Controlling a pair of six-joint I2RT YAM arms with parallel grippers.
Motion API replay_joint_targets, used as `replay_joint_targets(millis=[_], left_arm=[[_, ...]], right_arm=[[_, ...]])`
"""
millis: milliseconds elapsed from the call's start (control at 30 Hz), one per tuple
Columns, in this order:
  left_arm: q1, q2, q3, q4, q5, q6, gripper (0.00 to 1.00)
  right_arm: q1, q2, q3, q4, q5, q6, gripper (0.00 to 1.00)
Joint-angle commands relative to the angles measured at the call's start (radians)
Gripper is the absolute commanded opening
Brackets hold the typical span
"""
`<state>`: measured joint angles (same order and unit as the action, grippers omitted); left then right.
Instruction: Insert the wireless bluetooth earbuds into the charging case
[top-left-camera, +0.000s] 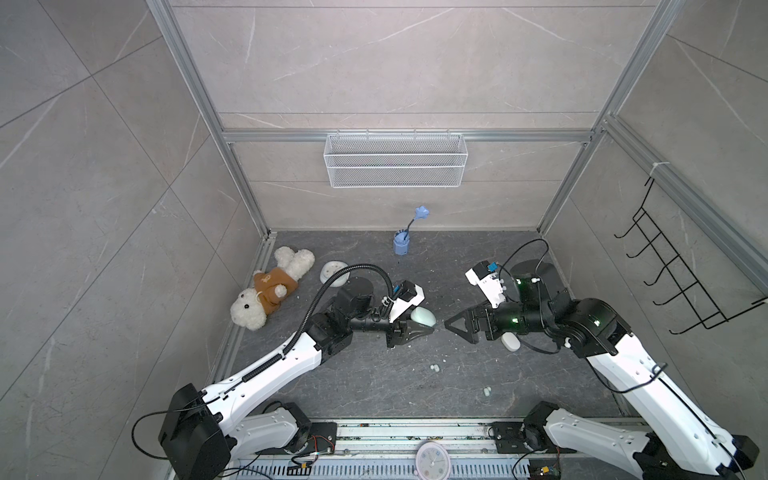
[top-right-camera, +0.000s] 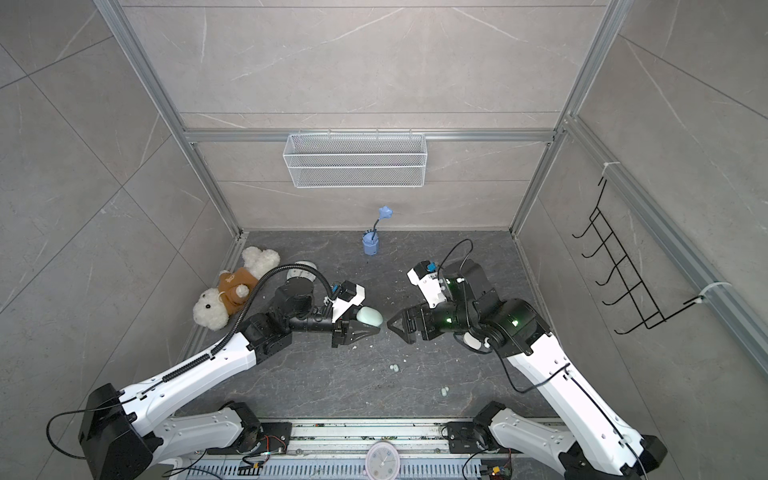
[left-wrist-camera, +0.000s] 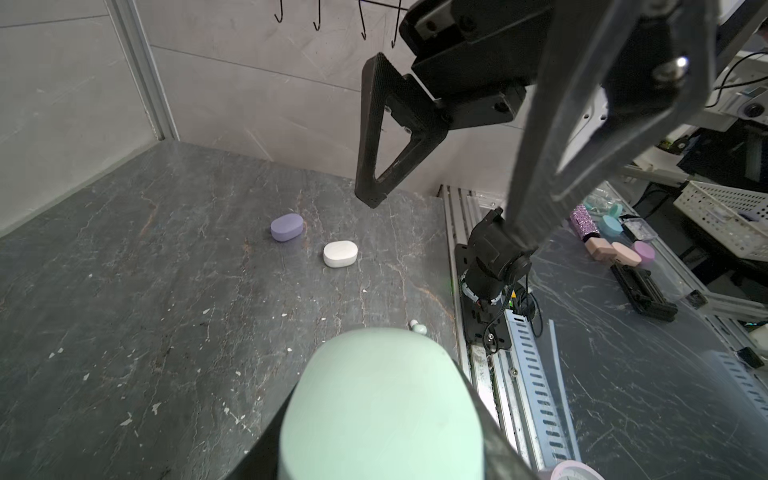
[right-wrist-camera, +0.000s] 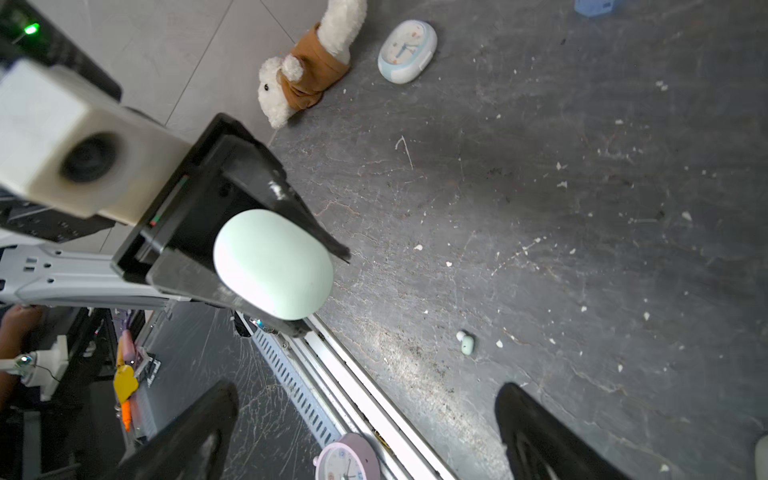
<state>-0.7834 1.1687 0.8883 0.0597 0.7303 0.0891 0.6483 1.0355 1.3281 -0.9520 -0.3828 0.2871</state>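
Left gripper (top-left-camera: 430, 328) clamping smooth mint-green oval charging case (top-left-camera: 423, 316), lifting it off dark marbled tabletop (top-left-camera: 374, 386). Right gripper (top-left-camera: 451, 324) facing it, jaws gaping wide, gripping nothing. Tiny glossy mint-green earbud (top-left-camera: 434, 367) lying loose on the tabletop; second mint-green earbud (top-left-camera: 486, 390) lying nearer the front rail.

A white plush toy in a brown top (top-left-camera: 268, 286) lies at 10 o'clock on the dark tabletop (top-left-camera: 374, 386), near the frame rail. Just beside it, toward 3 o'clock, sits a small oval white-and-blue clock (right-wrist-camera: 407, 52). At 12 o'clock a blue cup (top-left-camera: 401, 245) stands upright and holds a blue flower (top-left-camera: 422, 213). A white wire basket (top-left-camera: 395, 160) hangs on the back wall above the cup, and a black hook rack (top-left-camera: 681, 270) hangs on the wall at 3 o'clock. A round pink clock (top-left-camera: 432, 461) lies at 6 o'clock. White crumbs (right-wrist-camera: 562, 184) dot the tabletop.
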Motion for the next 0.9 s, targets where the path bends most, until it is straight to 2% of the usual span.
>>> replay_joint_targets(millis=[0, 133, 233, 867], left_arm=[[0.003, 0.012, 0.014, 0.082, 0.089, -0.034, 0.13], [0.003, 0.026, 0.02, 0.074, 0.127, -0.031, 0.13], [0.003, 0.027, 0.028, 0.052, 0.141, -0.013, 0.12], [0.001, -0.005, 0.044, -0.011, 0.186, 0.023, 0.1]], right_arm=[[0.068, 0.008, 0.013, 0.037, 0.059, -0.117, 0.98], [0.156, 0.064, 0.05, 0.027, 0.15, -0.166, 0.98], [0.186, 0.099, 0.071, 0.014, 0.195, -0.186, 0.97], [0.192, 0.137, 0.106, -0.022, 0.303, -0.174, 0.95]])
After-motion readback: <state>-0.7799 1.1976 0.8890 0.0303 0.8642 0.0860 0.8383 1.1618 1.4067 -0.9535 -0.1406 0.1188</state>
